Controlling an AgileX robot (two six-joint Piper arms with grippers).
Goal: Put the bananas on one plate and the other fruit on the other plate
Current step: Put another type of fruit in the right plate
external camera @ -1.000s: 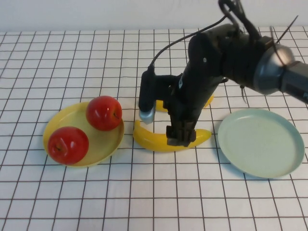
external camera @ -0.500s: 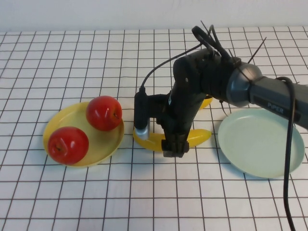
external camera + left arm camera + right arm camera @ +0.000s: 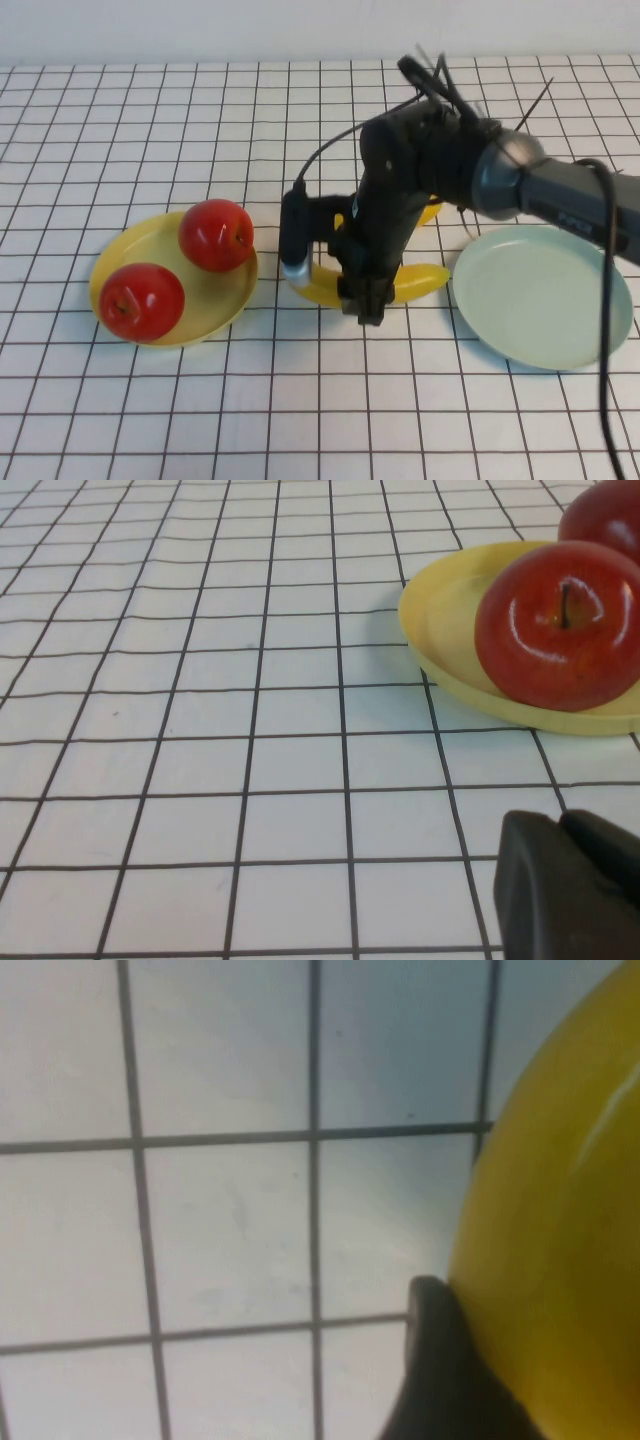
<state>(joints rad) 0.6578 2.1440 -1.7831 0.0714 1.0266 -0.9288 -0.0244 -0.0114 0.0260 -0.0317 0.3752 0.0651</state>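
Two red apples [image 3: 215, 235] are seen lying on the yellow plate [image 3: 120, 248] at the left of the gridded counter [image 3: 150, 130]; one apple sits toward the far edge of that plate and the other [image 3: 141, 301] toward its near left edge. The same plate and an apple [image 3: 556, 625] are shown in the left wrist view, with a second apple [image 3: 605, 515] cut off at the picture's edge.

The pale blue-green plate [image 3: 541, 296] is placed at the right of the counter. Between the two plates a banana [image 3: 415, 282] is laid on the counter, curved, with one tip pointing toward the blue-green plate. A second banana [image 3: 431, 211] is mostly hidden behind the right arm, only a small yellow piece being visible.

The right end effector [image 3: 366, 300] is lowered onto the middle of the near banana, with its fingers pointing down at the counter. In the right wrist view one dark fingertip [image 3: 440, 1360] is pressed against the yellow skin of the banana [image 3: 560, 1260], so the end effector appears closed around the fruit.

The left end effector [image 3: 565, 885] is seen only in its own wrist view, as a dark shape just above the counter near the yellow plate. It is closed, and nothing is seen in it.
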